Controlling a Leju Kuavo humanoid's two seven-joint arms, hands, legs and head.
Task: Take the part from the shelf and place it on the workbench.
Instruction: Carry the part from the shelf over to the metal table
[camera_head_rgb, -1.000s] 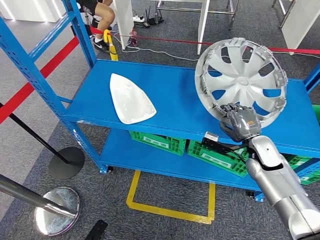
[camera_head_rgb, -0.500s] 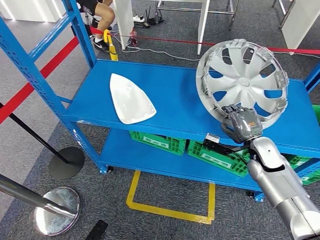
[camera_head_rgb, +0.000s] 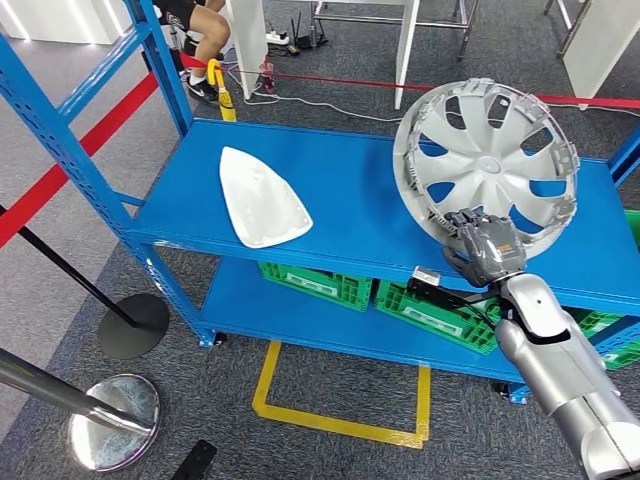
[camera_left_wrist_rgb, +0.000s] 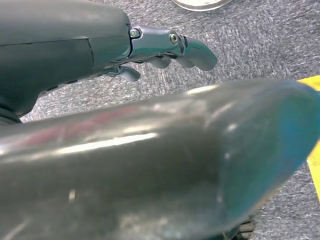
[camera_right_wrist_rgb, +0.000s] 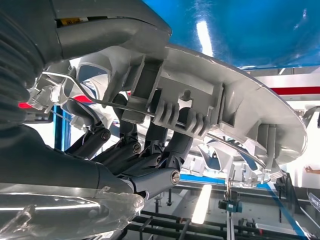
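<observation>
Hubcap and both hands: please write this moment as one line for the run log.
right hand: grips hubcap at lower rim | hubcap: tilted up above blue shelf | left hand: holds nothing, over floor

Workshop floor: blue steel shelving (camera_head_rgb: 362, 215), green crates (camera_head_rgb: 317, 283), barrier posts (camera_head_rgb: 113, 430).

- Head view: bright, even overhead light, sharp, soft shadows.
- Right wrist view: glare streak on the blue shelf (camera_right_wrist_rgb: 245, 35) (ceiling lamps).
- Left wrist view: blurred foreground.
</observation>
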